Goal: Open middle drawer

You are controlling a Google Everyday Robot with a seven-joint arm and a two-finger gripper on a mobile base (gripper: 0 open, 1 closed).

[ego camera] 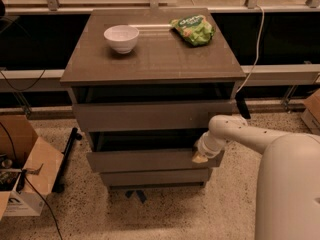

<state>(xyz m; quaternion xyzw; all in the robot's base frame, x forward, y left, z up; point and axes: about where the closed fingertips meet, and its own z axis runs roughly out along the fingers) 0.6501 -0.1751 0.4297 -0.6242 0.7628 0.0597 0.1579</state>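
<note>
A grey-brown cabinet (150, 64) with three drawers stands in the middle of the camera view. The middle drawer (145, 160) is pulled partly out, with a dark gap above its front. The top drawer (150, 115) also stands slightly out, and the bottom drawer (150, 177) looks shut. My gripper (200, 157) is at the right end of the middle drawer's front, at its upper edge. My white arm reaches in from the lower right.
A white bowl (121, 37) and a green snack bag (193, 29) lie on the cabinet top. An open cardboard box (22, 169) stands on the floor at the left, with cables beside it. A black rod (65, 159) lies by the cabinet's left foot.
</note>
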